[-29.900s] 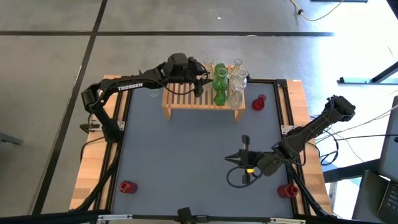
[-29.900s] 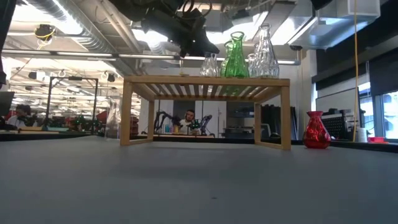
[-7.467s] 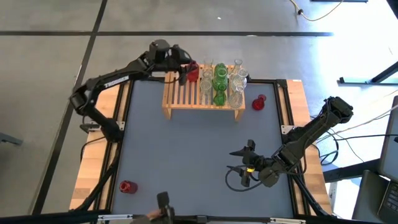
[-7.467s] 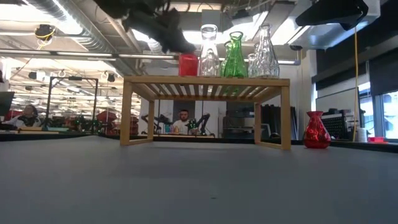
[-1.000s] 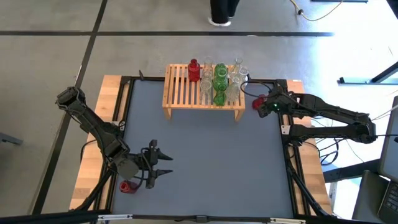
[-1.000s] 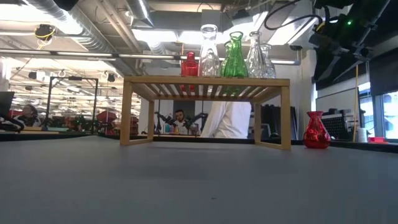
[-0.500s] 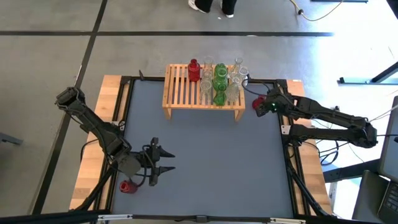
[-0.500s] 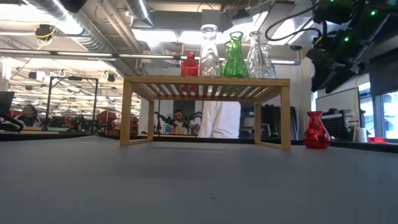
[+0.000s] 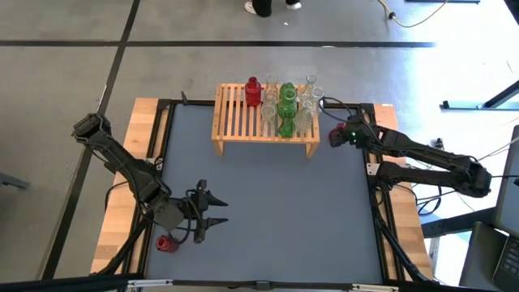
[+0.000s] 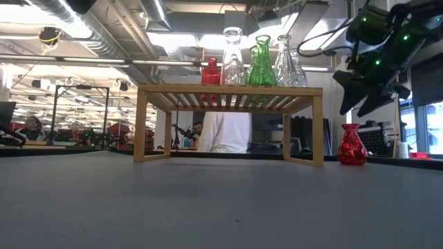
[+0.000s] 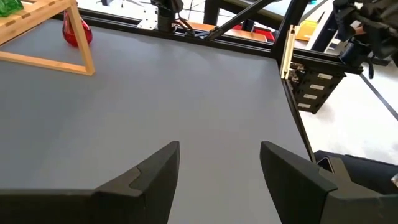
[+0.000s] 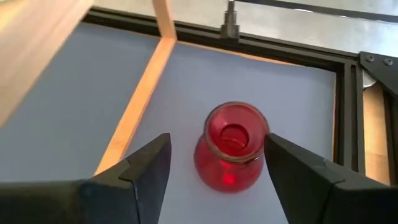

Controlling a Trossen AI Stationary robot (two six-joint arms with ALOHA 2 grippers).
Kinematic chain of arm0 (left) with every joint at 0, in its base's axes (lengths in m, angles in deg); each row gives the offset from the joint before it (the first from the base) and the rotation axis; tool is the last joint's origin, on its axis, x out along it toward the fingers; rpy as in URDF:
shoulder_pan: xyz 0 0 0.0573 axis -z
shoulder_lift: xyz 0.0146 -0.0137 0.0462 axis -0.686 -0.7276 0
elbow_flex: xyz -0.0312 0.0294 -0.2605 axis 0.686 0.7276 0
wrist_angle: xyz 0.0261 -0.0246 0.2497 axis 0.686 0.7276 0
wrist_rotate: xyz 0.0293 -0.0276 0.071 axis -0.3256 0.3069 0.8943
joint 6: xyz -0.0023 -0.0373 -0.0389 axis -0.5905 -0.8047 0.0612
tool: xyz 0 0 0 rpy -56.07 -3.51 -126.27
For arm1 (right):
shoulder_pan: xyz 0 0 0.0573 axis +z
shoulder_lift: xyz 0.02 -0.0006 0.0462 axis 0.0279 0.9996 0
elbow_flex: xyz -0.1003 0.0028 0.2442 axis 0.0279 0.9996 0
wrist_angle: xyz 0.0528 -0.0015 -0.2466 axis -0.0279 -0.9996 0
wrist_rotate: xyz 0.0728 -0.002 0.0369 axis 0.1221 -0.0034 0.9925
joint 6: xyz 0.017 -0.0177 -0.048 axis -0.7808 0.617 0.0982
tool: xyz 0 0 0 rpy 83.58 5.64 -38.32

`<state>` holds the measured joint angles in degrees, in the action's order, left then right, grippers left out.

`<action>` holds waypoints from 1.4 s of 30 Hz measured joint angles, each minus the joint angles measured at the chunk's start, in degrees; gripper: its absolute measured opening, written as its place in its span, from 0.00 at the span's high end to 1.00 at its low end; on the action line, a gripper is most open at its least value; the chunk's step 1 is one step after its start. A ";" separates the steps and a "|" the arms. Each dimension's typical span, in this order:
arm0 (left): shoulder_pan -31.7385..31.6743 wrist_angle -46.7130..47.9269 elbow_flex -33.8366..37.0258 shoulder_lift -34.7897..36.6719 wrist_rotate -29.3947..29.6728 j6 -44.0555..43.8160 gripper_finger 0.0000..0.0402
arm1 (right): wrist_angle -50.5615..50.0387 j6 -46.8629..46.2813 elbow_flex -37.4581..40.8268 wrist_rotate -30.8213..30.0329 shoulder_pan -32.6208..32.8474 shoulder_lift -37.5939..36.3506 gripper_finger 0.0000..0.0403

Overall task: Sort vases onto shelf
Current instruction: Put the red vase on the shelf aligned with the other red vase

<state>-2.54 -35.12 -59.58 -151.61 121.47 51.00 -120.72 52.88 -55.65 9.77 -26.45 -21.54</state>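
The shelf (image 9: pixel 263 120) stands at the table's far edge with a red vase (image 9: pixel 253 92), a green vase (image 9: pixel 286 107) and clear vases (image 10: pixel 231 57) upright on its slats. To its right another red vase (image 12: pixel 231 148) rests on its base on the mat. My right gripper (image 12: pixel 216 142) hovers open just above it, one finger on either side of its mouth, touching nothing; it is clear of it in the low view (image 10: pixel 360 97). My left gripper (image 9: pixel 212 212) waits open near the front left, beside a third red vase (image 9: pixel 166 242).
The shelf's right leg (image 12: pixel 140 93) stands close beside the red vase under my right gripper. The table's black frame rail (image 12: pixel 292 53) runs just behind it. A person walks behind the shelf (image 10: pixel 225 133). The bare mat (image 9: pixel 276 211) fills the table's middle.
My right gripper has come down toward the red vase right of the shelf and now hangs just above its mouth. The person behind the table has walked on to the left in the low view.
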 joint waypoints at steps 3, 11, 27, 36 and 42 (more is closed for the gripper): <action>0.00 -0.01 0.00 0.00 0.00 -0.01 0.46 | 0.82 0.06 1.13 0.19 -1.53 -0.02 0.40; 0.00 0.00 0.00 0.00 0.00 -0.03 0.46 | -0.60 0.69 1.39 0.48 -2.46 -3.17 0.40; 0.00 -0.02 0.00 0.00 0.00 -0.05 0.46 | -2.86 0.45 1.39 -2.55 -2.43 -6.88 0.40; 0.00 0.00 0.00 0.00 0.00 0.01 0.46 | 7.56 0.50 6.65 -2.13 -2.85 -6.87 0.40; 0.01 0.00 0.00 0.00 0.00 0.04 0.46 | 12.71 0.49 10.23 -2.29 -3.57 -6.88 0.40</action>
<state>-2.53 -35.12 -59.58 -151.61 121.47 51.04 -108.01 53.37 -45.42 7.48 -30.02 -28.42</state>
